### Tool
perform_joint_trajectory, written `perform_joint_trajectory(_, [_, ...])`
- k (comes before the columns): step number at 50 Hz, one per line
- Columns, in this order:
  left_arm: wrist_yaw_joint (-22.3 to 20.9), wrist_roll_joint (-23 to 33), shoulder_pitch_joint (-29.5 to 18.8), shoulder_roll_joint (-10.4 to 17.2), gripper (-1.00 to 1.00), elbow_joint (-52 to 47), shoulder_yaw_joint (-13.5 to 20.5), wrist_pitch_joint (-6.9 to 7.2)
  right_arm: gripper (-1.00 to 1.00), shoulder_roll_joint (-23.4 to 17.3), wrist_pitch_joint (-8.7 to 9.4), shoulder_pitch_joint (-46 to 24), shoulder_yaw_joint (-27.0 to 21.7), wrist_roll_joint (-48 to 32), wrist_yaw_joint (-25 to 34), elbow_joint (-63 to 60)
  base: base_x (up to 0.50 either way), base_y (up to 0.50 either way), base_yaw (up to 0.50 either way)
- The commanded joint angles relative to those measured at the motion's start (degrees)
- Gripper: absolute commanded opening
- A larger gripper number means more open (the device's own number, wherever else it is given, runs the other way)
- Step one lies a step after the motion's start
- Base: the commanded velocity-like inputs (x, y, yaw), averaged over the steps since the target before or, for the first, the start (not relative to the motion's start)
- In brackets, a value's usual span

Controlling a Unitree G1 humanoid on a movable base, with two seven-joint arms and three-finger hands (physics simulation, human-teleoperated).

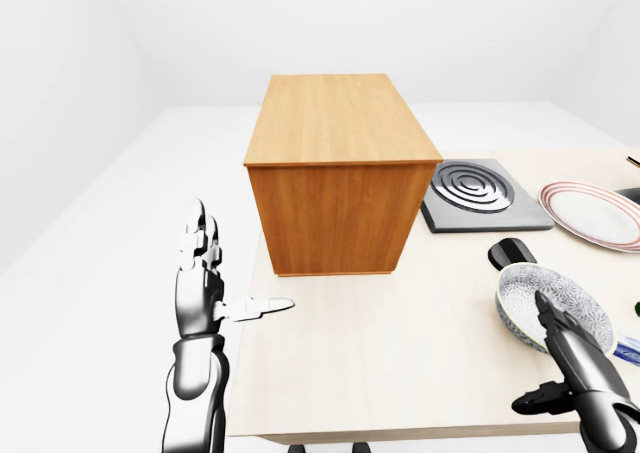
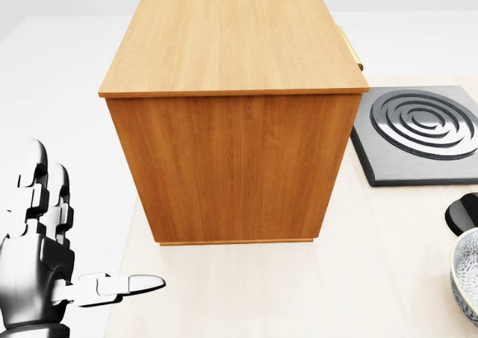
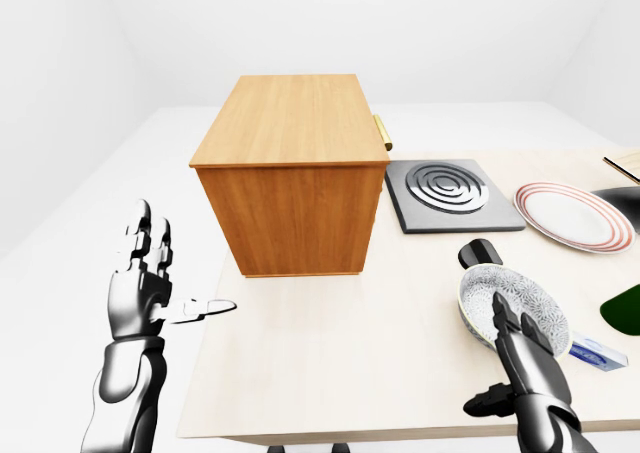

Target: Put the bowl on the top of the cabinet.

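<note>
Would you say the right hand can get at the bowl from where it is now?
Probably yes. The right hand is open at the near rim of the bowl, on the table, with nothing between them. The black object and plate lie beyond the bowl, out of the way.

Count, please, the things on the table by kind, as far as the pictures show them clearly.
Cabinet: 1
Bowl: 1
Plate: 1
Hotplate: 1
Small black thing beside the bowl: 1
Small blue-and-white box: 1
Total: 6; things cut off at the right edge are not counted.
</note>
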Motion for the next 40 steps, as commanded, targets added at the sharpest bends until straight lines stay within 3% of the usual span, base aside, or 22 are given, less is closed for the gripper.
perform_joint_trajectory(1, [-0.26,0.13,0.45,0.0,1.0,-0.6,-0.25,0.0,1.0,-1.25,0.0,0.15,1.07,-1.57,-1.97,3.71,0.0,0.0,0.0])
perform_joint_trajectory(13, [-0.35,0.02,0.45,-0.01,1.0,-0.28,-0.11,0.0,1.0,-2.48,0.0,0.56,1.88,-3.21,-2.42,6.9,0.0,0.0,0.0])
perform_joint_trajectory(14, [-0.32,0.01,0.39,-0.01,1.0,-0.23,-0.06,0.0,0.61,-2.43,0.0,0.64,1.88,-3.14,-2.18,6.57,0.0,0.0,0.0])
perform_joint_trajectory(15, [-0.26,0.0,0.31,-0.02,1.0,-0.14,0.01,0.0,-1.0,-2.09,0.0,0.65,1.64,-1.87,-1.3,5.51,0.0,0.0,0.0])
perform_joint_trajectory(34, [0.85,-0.02,-0.82,0.0,1.0,0.2,0.49,0.0,-1.0,-1.75,0.0,0.22,-0.22,-1.64,1.55,1.71,0.0,0.0,0.0])
perform_joint_trajectory(40, [0.72,0.04,-0.77,0.06,1.0,-0.03,0.33,0.0,-1.0,-0.61,0.0,-0.42,-3.15,0.73,6.5,-6.51,0.0,0.0,0.0])
